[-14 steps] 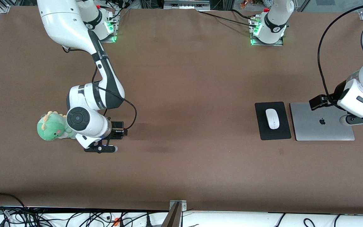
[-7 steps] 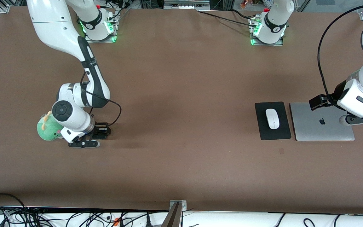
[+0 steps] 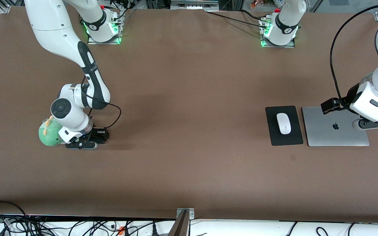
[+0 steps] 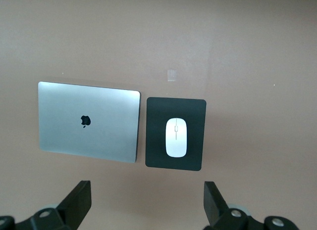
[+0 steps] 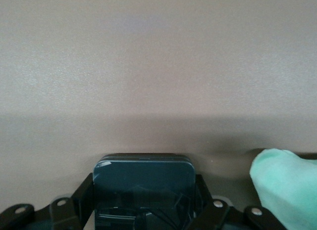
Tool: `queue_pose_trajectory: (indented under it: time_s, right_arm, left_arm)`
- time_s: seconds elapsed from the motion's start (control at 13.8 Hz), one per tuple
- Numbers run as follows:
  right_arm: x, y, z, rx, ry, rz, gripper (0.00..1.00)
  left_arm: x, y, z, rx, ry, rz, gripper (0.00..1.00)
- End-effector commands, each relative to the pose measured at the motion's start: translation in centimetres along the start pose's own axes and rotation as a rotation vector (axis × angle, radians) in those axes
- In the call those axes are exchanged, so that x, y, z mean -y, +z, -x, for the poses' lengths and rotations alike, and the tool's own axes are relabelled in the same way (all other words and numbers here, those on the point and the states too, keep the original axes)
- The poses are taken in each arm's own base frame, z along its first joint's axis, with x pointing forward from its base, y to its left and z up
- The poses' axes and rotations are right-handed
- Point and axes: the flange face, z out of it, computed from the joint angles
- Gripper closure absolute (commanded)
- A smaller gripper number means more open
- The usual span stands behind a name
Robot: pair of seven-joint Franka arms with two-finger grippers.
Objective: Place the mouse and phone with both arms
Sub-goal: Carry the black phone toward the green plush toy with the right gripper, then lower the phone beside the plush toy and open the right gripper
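Note:
The white mouse [image 3: 283,123] lies on a black mouse pad [image 3: 275,139] toward the left arm's end of the table; it also shows in the left wrist view [image 4: 176,137]. My left gripper [image 3: 371,124] hangs open and empty over a closed silver laptop [image 3: 326,137]; its own view [image 4: 147,206] shows the fingers wide apart. My right gripper [image 3: 81,144] is low over the table beside a green plush toy [image 3: 47,135]. In the right wrist view the gripper [image 5: 143,193] is shut on the glossy black phone [image 5: 143,174]. The phone is hidden under the hand in the front view.
The laptop [image 4: 89,121] and mouse pad [image 4: 158,158] lie side by side. The plush [image 5: 286,183] sits close to the right gripper, toward the right arm's end of the table. Bare brown table lies between the two arms.
My right arm has carried the phone toward the right arm's end of the table, up against the plush. The left arm has barely moved.

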Motion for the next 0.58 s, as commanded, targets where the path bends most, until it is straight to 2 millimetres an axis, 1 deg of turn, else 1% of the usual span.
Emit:
queue_pose_trajectory:
  time_s: [0.0,0.07,0.15,0.22,0.29,0.36,0.51]
  right_arm:
    - [-0.2,-0.7,0.2,-0.01,0.009,-0.033,0.0]
    - [-0.1,-0.7,0.2,-0.006,0.008,-0.035,0.0]
    - [0.0,-0.9,0.1,-0.003,0.004,-0.036,0.0]
    - [0.1,-1.2,-0.1,0.005,-0.001,-0.04,0.0]
    - [0.1,-1.9,-0.6,0.022,-0.003,-0.046,0.0]
    - [-0.4,-2.7,-1.3,0.048,0.025,-0.068,0.0]
    - [-0.3,-5.0,-2.5,0.086,0.11,-0.163,0.0]
  left_arm:
    - [0.1,-0.7,0.9,0.016,0.023,0.007,0.0]
    - [0.1,-0.8,1.0,0.016,0.023,0.007,0.0]
    - [0.3,-1.6,1.4,0.003,0.02,0.004,0.0]
    - [0.3,-1.9,1.6,-0.001,0.019,0.003,0.0]
    - [0.3,-2.2,1.9,0.003,0.017,0.004,0.0]
    - [0.3,-2.6,2.2,0.005,0.017,0.012,0.0]
    - [0.1,-3.0,2.8,0.005,0.018,0.025,0.0]
